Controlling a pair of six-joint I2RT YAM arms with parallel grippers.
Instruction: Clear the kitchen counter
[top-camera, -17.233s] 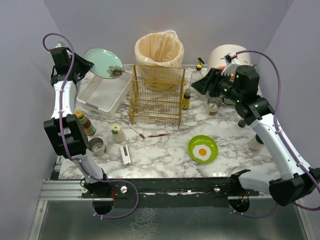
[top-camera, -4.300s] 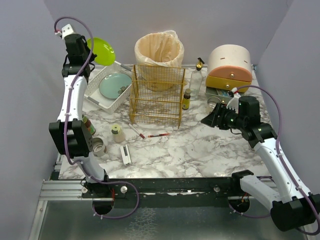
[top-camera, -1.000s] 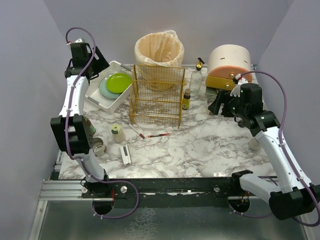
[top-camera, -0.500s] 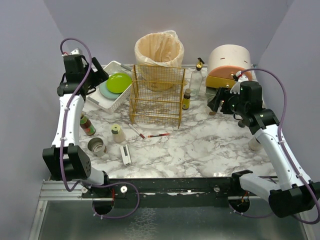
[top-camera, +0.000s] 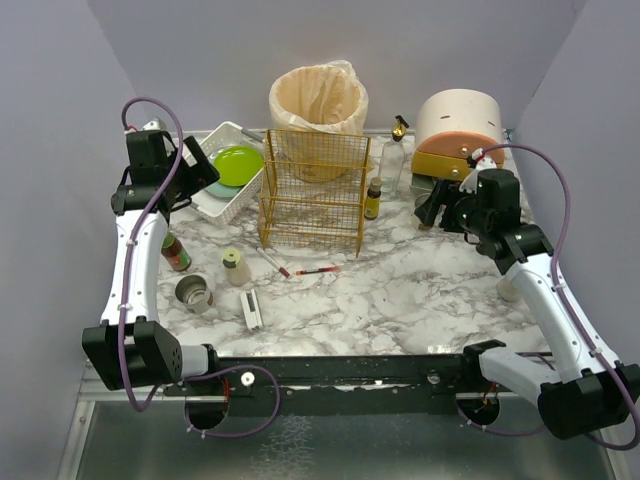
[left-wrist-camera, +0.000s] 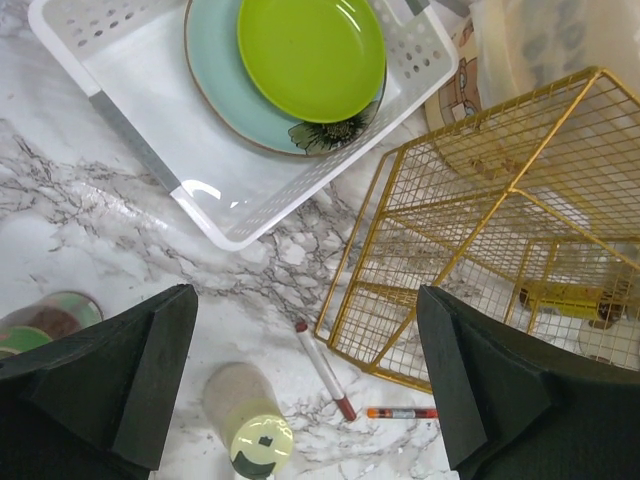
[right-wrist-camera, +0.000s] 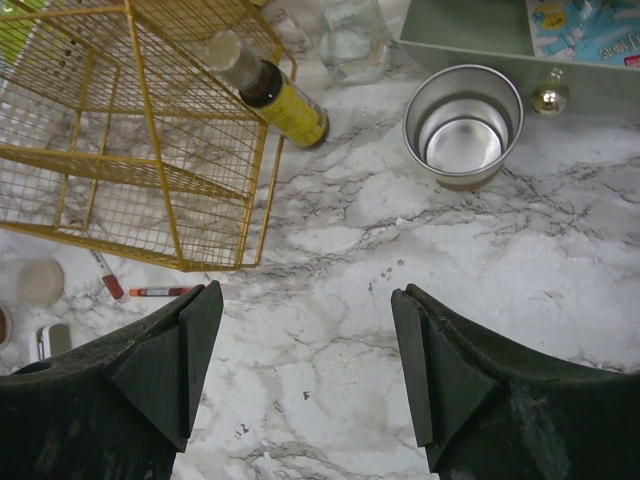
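Spanning the whole bench, the kitchen counter (top-camera: 420, 290) lies mostly bare from its near edge's middle toward the near right corner. The gold wire rack (top-camera: 314, 190) crowds the far middle, the white tray (top-camera: 232, 195) the far left corner. The left gripper (left-wrist-camera: 305, 300) hangs wide and empty over marble beside the tray; the right gripper (right-wrist-camera: 305, 295), also wide, over marble by the steel cup (right-wrist-camera: 463, 125).

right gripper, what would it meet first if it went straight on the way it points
Likely bare kitchen counter between its open fingers; the metal cup lies beyond, depth unclear.
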